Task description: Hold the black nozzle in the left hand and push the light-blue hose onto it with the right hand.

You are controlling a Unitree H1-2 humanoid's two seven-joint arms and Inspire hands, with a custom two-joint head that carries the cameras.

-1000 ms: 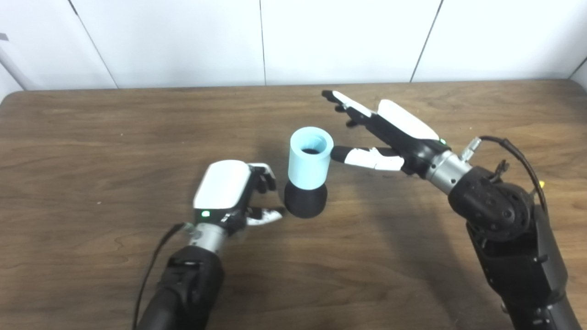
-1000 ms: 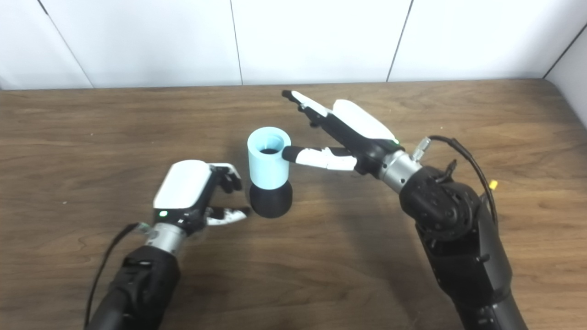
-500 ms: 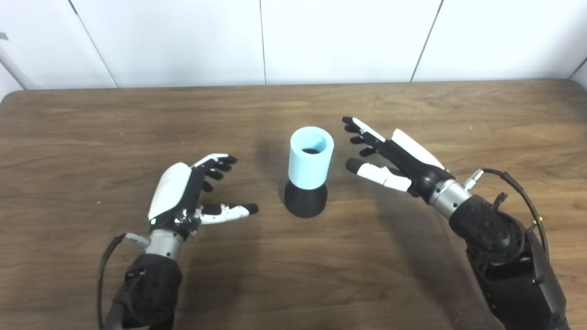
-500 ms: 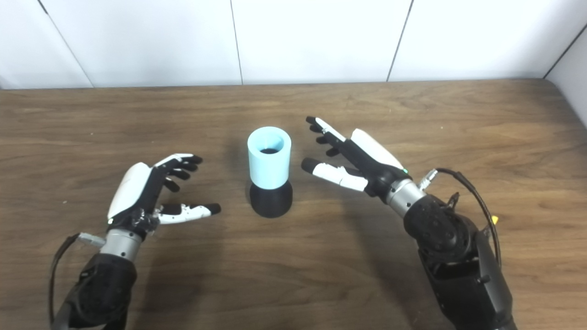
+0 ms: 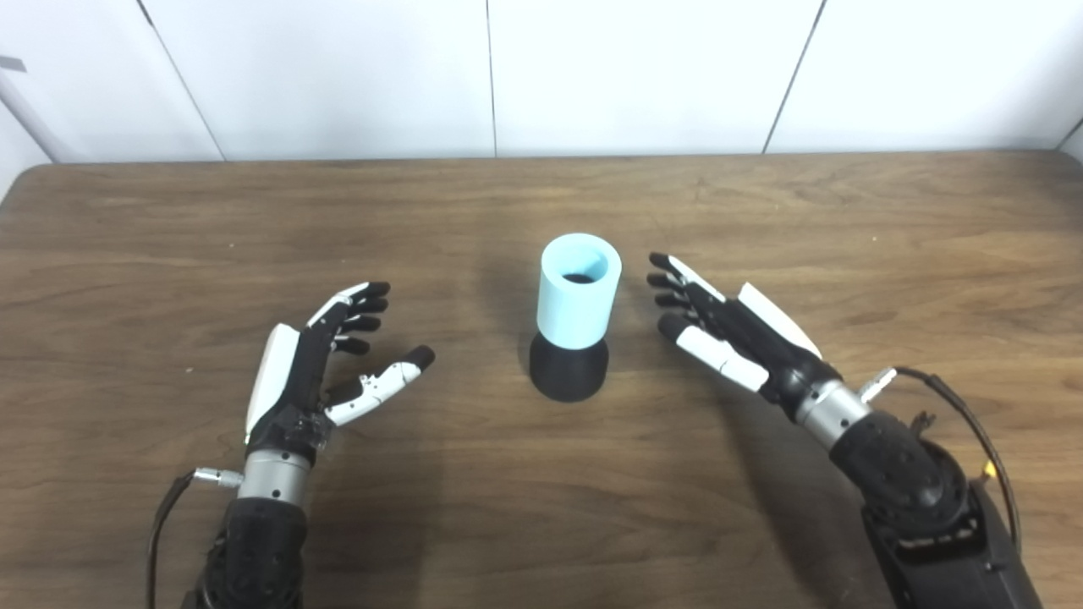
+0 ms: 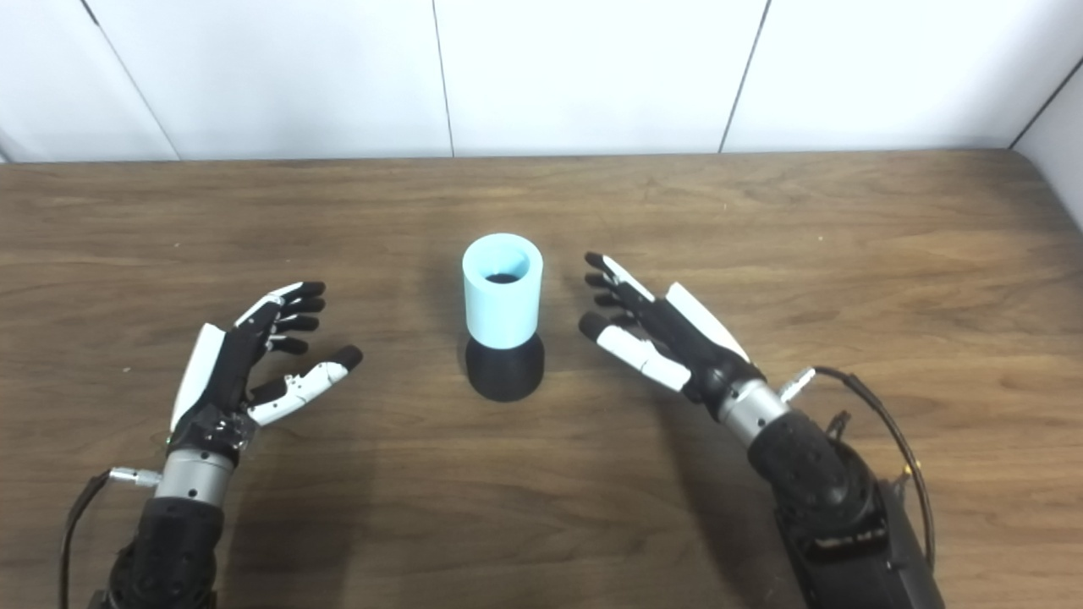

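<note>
The light-blue hose (image 5: 578,290) stands upright on the black nozzle (image 5: 568,378) in the middle of the wooden table (image 5: 169,220), fitted over its top. My left hand (image 5: 317,364) hovers open well to the left of the nozzle, fingers spread, touching nothing. To the right of the hose my right hand (image 5: 732,334) is open too, its fingertips a short gap away from the hose. In the right eye view the hose (image 6: 503,289) and nozzle (image 6: 504,373) stand free between both hands.
The brown table runs to a white panelled wall (image 5: 541,76) along the back edge. Cables trail from my left wrist (image 5: 182,499) and my right forearm (image 5: 956,414). Nothing else lies on the tabletop.
Both hands have let go and drawn back toward the near edge: the left moved left and opened, the right lowered and pulled away. Hose and nozzle stayed put. The view shifted slightly.
</note>
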